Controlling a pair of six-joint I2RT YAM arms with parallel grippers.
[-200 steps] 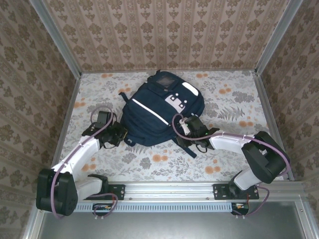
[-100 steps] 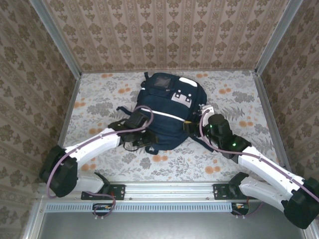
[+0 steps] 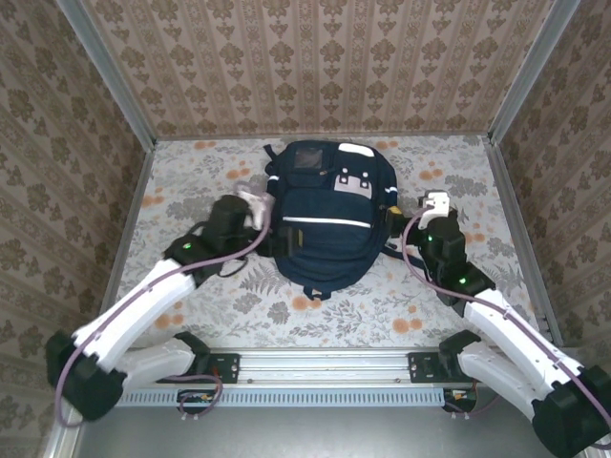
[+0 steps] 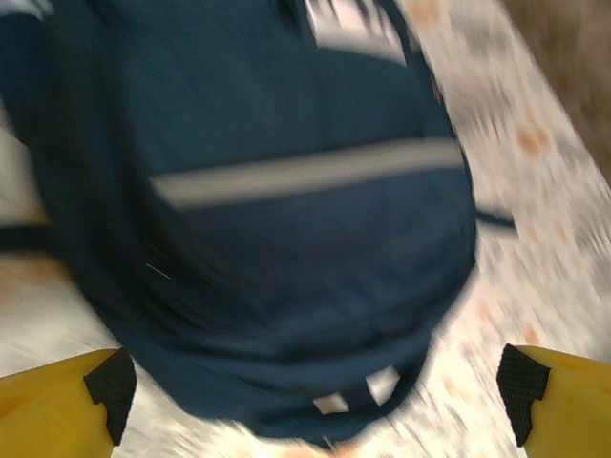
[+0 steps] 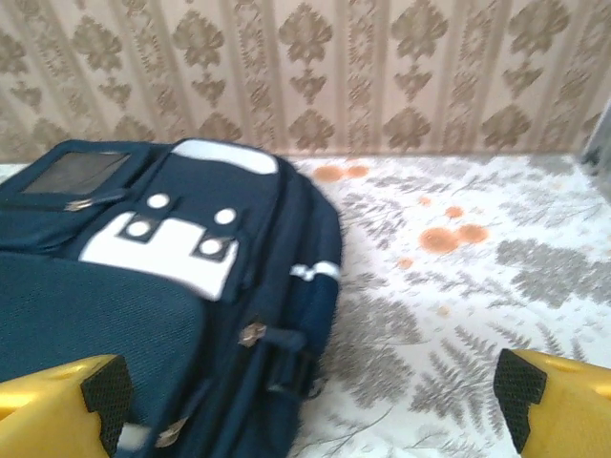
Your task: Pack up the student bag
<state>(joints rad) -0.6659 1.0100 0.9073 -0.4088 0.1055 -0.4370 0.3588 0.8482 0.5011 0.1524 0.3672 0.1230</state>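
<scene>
Left arm (image 3: 143, 305) reaches forward and inward from its base, its wrist (image 3: 254, 203) moving fast just off the bag's (image 3: 325, 243) left flank, with the left fingers pointing at the fabric. The right arm (image 3: 496, 320) mirrors it on the other side, elbow low, with the right fingers (image 3: 436, 204) up beside the bag's right edge. The bag lies flat in the middle of the desk (image 3: 191, 181), front pocket up and top toward the back wall (image 3: 325, 67).

Both sets of fingers are spread wide and hold nothing. The right wrist view shows this cleanly. The left wrist view is smeared with motion, though the two yellow tips do seem far apart, with the bag lying beyond them.

Half a second ago the left arm lay across the bag's near-left corner and the right fingers pressed at its right side. Now both have drawn out to the flanks. The bag has swung round from its slant, and its white stripe (image 3: 325, 221) runs level.
</scene>
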